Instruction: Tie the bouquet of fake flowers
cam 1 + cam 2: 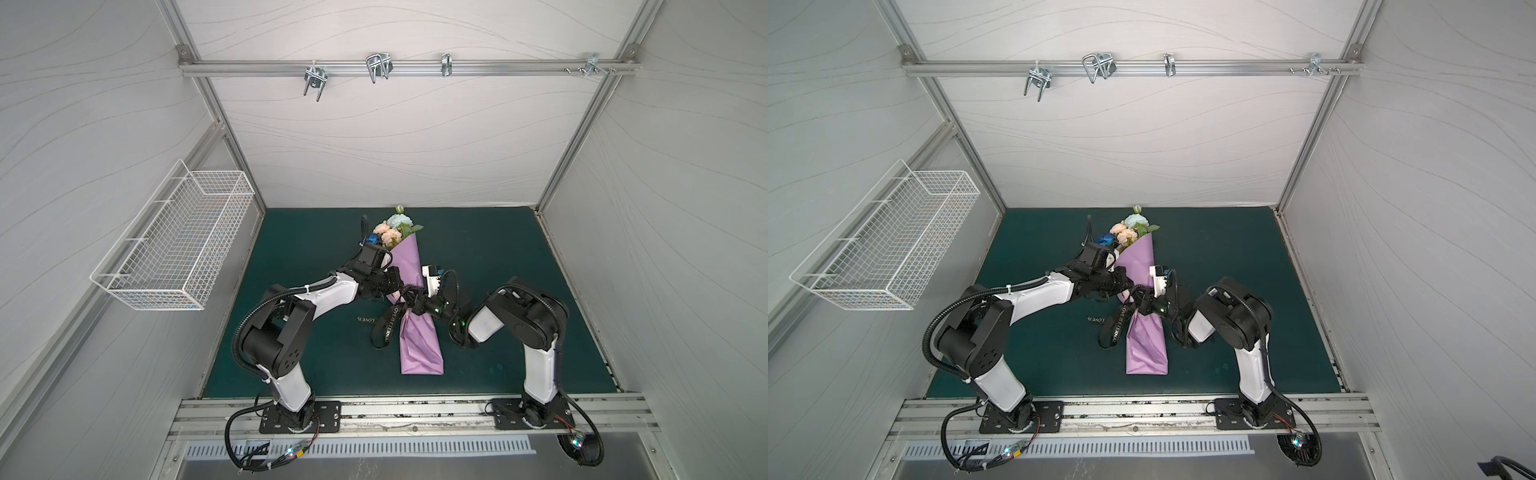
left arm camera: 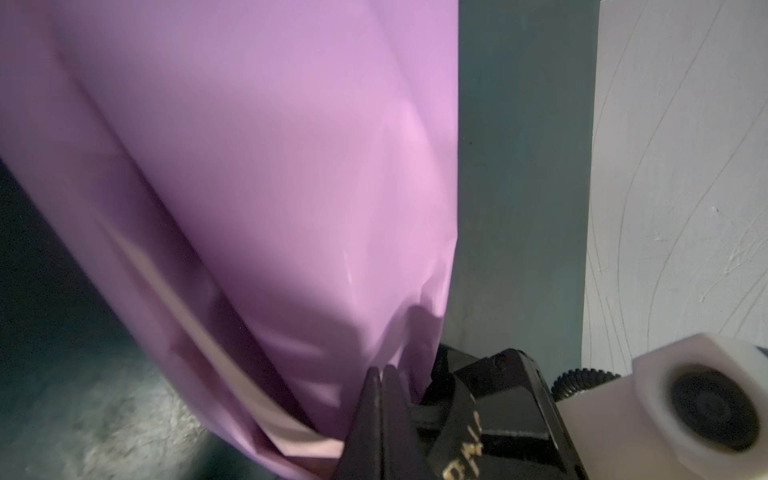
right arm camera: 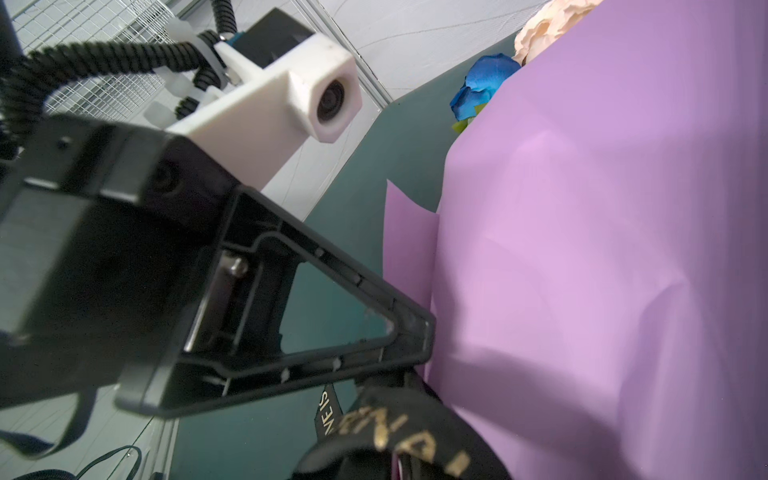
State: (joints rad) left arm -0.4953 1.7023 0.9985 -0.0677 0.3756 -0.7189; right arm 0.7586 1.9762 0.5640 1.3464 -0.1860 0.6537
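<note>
The left gripper [image 2: 380, 376] is standing with its jaws pressed together, tips touching the lilac paper [image 2: 270, 166]; whether they are pinching anything cannot be told. The right gripper [image 1: 411, 300] is meeting it at the wrap's narrow waist, with the ribbon [image 3: 399, 432] draping over its fingers. Its jaw gap is narrow, nearly shut. The bouquet [image 1: 395, 230] is lying on the mat [image 1: 291, 249], its waist right at both jaws and its blooms beyond them toward the back wall.
</note>
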